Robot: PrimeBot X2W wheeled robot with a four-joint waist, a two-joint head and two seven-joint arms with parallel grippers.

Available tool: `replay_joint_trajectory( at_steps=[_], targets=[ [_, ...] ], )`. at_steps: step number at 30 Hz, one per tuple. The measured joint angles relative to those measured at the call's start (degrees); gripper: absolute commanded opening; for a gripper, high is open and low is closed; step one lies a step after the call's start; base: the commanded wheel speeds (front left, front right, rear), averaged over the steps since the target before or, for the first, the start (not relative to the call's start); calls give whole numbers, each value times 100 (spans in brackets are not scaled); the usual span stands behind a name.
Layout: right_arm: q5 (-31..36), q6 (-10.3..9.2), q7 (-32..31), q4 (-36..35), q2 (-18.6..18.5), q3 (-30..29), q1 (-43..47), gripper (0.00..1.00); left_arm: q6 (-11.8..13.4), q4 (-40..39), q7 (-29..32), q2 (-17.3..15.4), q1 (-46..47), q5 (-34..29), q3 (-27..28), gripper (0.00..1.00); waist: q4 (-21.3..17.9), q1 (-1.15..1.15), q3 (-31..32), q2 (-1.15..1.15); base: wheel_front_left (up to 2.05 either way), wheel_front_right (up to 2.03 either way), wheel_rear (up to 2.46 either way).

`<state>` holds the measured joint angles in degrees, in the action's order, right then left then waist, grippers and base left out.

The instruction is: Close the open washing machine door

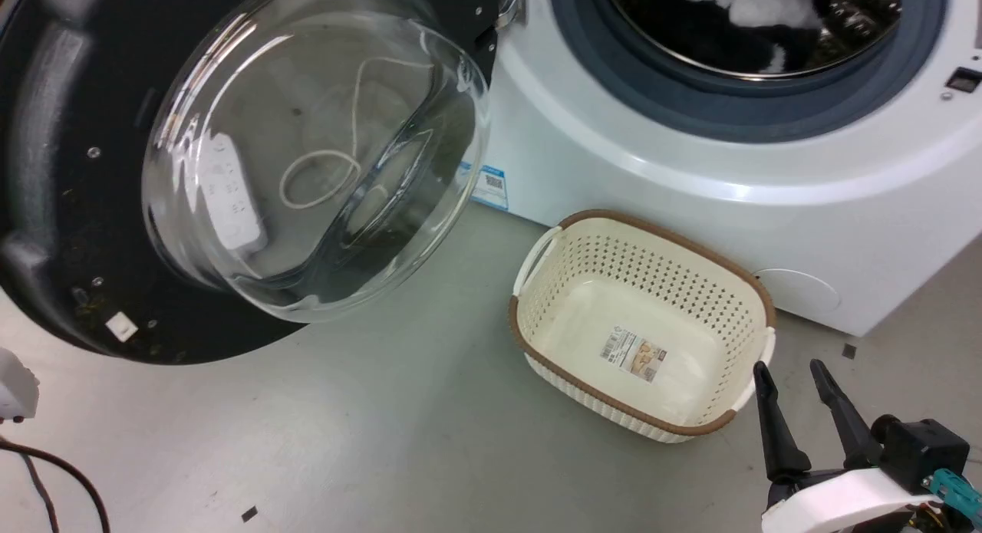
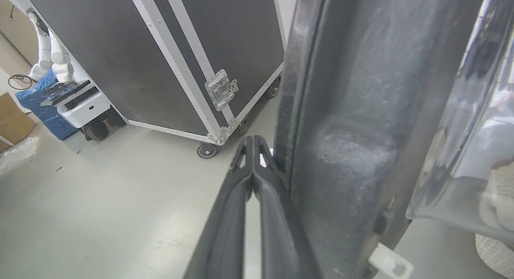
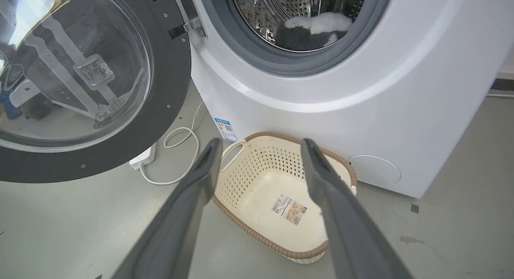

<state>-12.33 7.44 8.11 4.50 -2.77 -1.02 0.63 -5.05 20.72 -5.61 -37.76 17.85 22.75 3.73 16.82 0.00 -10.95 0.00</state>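
The washing machine door [image 1: 69,172] stands wide open, left of the washing machine [image 1: 690,188]. The left claw [image 2: 253,140], fingers together, sits just beside the door's outer edge. The right claw [image 1: 786,366] gapes apart near the basket [image 1: 537,318]; bare floor [image 1: 383,426] lies between.

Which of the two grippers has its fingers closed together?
The left gripper: its fingers meet at the tips, beside the black door. The right gripper has its fingers wide apart, near the basket.

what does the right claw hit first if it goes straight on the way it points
The right claw would probably meet the washing machine's front first; the cream basket sits below its path, though depth is unclear.
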Motion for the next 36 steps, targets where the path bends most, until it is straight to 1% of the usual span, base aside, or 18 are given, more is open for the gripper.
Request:
replay_joint_trajectory(
  at_steps=[3, 6, 11, 13, 17, 21, 22, 23, 24, 28, 32, 36],
  targets=[
    [-40, 0, 1, -1, 0, 4, -12, 100, 0, -60, -43, -386, 22, 379, -544, 0, 54, 0, -53, 0, 0, 0, 0],
    [-99, 0, 14, 19, 1, 2, -43, 100, -2, -279, -18, -786, 48, 938, -1155, 0, 121, 0, -61, 0, 0, 0, 0],
    [-304, 0, 142, 172, 0, 35, -55, 100, -65, -1037, 157, -1448, 87, 2090, -2212, 0, 249, 0, 22, 0, 0, 0, 0],
    [-405, 0, 213, 258, 0, 62, -56, 100, -88, -1367, 166, -1741, 113, 2432, -2581, 0, 305, 0, 79, 0, 0, 0, 0],
    [-584, 0, 325, 445, 1, 102, -66, 100, -112, -1980, 55, -2297, 311, 2760, -3232, 0, 419, -1, 193, 0, 0, 0, 0],
    [-760, 0, 431, 637, -1, 55, -71, 100, -115, -2485, -60, -2624, 647, 2902, -3816, 0, 516, -1, 316, 0, 0, 0, 0],
    [-799, 0, 459, 675, 0, 33, -74, 100, -115, -2611, -78, -2684, 737, 2933, -3977, 0, 533, -1, 348, 0, 0, 0, 0],
    [-799, 0, 459, 675, 0, 33, -74, 100, -115, -2611, -78, -2684, 737, 2933, -3977, 0, 533, -1, 348, 0, 0, 0, 0],
    [-869, 0, 491, 738, 2, -22, -85, 100, -119, -2848, -82, -2751, 938, 3000, -4298, 0, 553, -1, 411, 0, 0, 0, 0],
    [-999, 0, 546, 791, 2, -164, -93, 100, -168, -3216, -49, -2740, 1339, 3129, -4967, 0, 502, -1, 480, 0, 0, 0, 0],
    [-1115, 0, 608, 760, 0, -288, -97, 100, -172, -3388, -77, -2629, 1765, 3305, -5550, 0, 354, -1, 497, 0, 0, 0, 0],
    [-1222, 0, 646, 721, 1, -369, -96, 100, -216, -3415, -255, -2418, 2198, 3495, -6071, 0, 135, 0, 482, 0, 0, 0, 0]
  ],
)
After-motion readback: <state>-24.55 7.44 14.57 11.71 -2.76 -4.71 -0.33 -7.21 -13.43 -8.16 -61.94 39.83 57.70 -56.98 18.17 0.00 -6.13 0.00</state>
